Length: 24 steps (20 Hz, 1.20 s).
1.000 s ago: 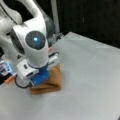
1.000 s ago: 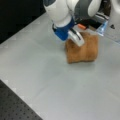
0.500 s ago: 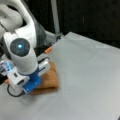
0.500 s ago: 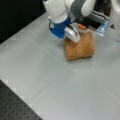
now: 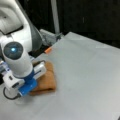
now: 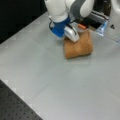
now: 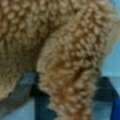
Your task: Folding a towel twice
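Terry towel (image 6: 78,47) lies folded small beneath the gripper (image 6: 71,35), a fold pinched between its closed fingers (image 7: 21,87); second fold appears underway.

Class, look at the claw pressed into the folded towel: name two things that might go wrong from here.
1. The claw sits low on the towel; lifting away may drag a layer and undo the fold.
2. In the wrist view a terry fold bulges by the fingers, so loops might snag.
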Motion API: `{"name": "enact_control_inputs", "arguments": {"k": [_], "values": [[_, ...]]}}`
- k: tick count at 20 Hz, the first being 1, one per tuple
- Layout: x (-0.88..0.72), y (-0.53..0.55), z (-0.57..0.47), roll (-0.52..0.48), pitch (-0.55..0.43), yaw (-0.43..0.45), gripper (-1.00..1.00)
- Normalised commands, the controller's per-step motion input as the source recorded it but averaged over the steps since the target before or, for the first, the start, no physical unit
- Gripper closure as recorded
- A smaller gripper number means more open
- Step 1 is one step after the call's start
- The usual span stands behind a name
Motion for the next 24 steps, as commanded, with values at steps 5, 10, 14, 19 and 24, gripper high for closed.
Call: {"name": "enact_control_inputs", "arguments": {"k": [5,10,14,19,24], "values": [[-0.23,0.00,-0.29,-0.131,-0.139,0.120,1.00],[-0.18,0.02,-0.25,-0.155,-0.112,0.106,1.00],[-0.20,0.08,-0.32,-0.184,-0.091,0.092,1.00],[-0.20,0.13,-0.37,-0.220,-0.064,0.054,1.00],[-0.20,0.21,-0.43,-0.179,-0.049,0.050,-1.00]]}}
